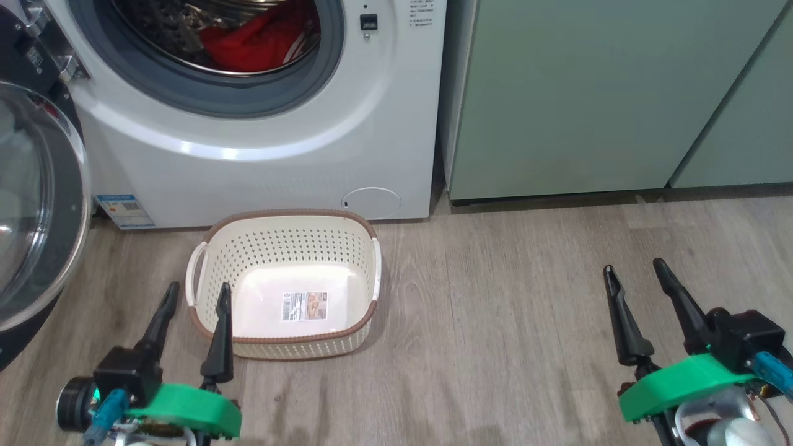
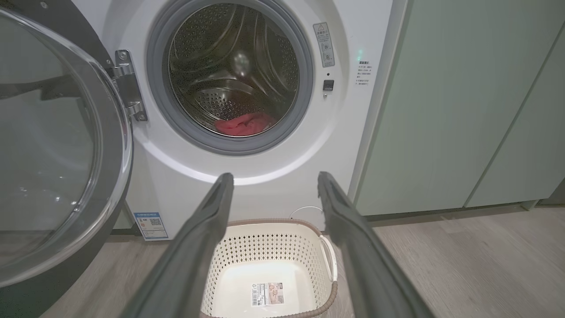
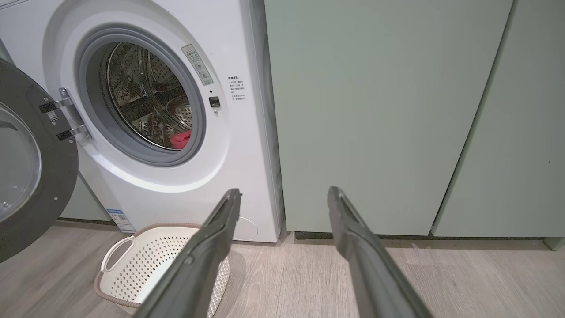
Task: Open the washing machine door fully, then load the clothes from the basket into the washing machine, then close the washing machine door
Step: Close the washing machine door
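The white washing machine stands with its round door swung wide open to the left. Red clothes lie inside the steel drum. The cream basket sits on the floor before the washer with nothing in it but its label. My left gripper is open at the basket's near left corner. My right gripper is open over bare floor to the right.
Pale green cabinet doors stand right of the washer. Wood-look floor stretches between the basket and my right gripper. The open door's black rim reaches low on the left.
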You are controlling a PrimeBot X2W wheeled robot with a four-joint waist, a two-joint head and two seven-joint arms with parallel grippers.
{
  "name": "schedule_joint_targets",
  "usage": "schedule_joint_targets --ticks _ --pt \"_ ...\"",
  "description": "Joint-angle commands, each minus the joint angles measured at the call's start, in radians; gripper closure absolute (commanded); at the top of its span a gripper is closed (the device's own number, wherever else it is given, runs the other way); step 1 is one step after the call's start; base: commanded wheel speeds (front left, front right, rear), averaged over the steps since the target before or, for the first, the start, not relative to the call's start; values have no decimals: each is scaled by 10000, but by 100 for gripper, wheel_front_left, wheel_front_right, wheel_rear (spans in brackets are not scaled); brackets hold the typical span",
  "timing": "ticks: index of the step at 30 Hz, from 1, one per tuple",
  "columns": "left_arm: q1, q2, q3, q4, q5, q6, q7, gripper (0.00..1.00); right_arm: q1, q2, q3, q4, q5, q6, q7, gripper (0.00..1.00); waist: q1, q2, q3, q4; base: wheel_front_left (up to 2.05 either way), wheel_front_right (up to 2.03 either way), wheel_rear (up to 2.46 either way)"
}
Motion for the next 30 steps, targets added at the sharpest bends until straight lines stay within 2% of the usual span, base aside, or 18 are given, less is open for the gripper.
schedule_joint_targets --ticks 1,23,30 --pt "-370 10 402 -329 59 -47 -51 0 -236 -37 221 -385 27 0 -31 0 0 0 -6 1 -45 45 0" --pt "-320 -76 414 -332 126 -52 -51 0 -182 -37 195 -412 28 0 -8 0 0 0 -14 69 0 0 0" --pt "-380 -96 379 -291 134 -47 -51 0 -128 -37 110 -437 31 0 -6 0 0 0 -26 360 0 0 0"
